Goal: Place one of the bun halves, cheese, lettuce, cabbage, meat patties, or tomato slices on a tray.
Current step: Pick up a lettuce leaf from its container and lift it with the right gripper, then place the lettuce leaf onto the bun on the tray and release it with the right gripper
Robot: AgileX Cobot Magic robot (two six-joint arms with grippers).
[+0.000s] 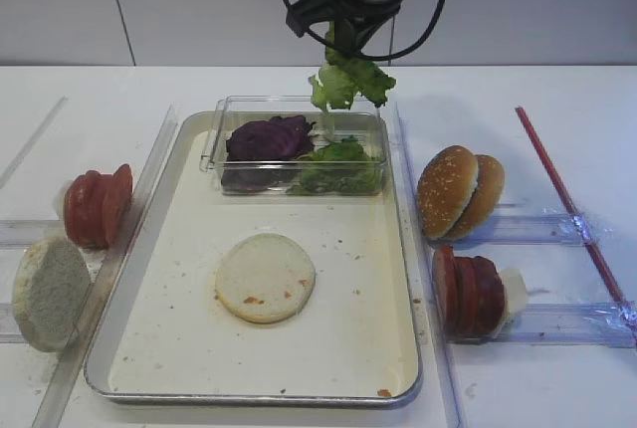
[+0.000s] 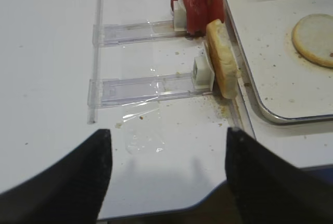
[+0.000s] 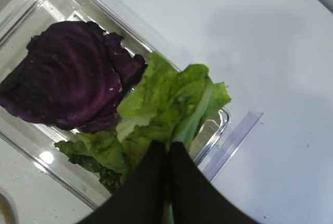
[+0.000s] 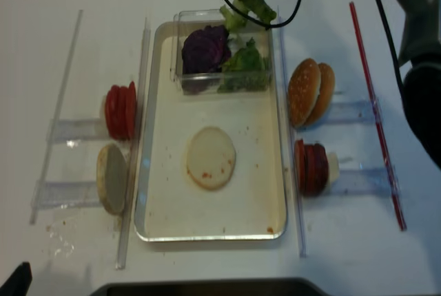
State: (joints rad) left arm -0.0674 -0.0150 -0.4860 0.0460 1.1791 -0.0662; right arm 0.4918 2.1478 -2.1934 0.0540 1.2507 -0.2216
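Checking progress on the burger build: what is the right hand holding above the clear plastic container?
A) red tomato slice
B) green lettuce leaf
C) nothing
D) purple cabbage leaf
B: the right hand is shut on a green lettuce leaf lifted over the clear plastic container; the purple cabbage lies inside.

The tray (image 1: 402, 249) is seen from the front above and from nearly straight overhead (image 4: 281, 138). Close wrist views are aimed downward; the clear box (image 3: 218, 125) is shared.
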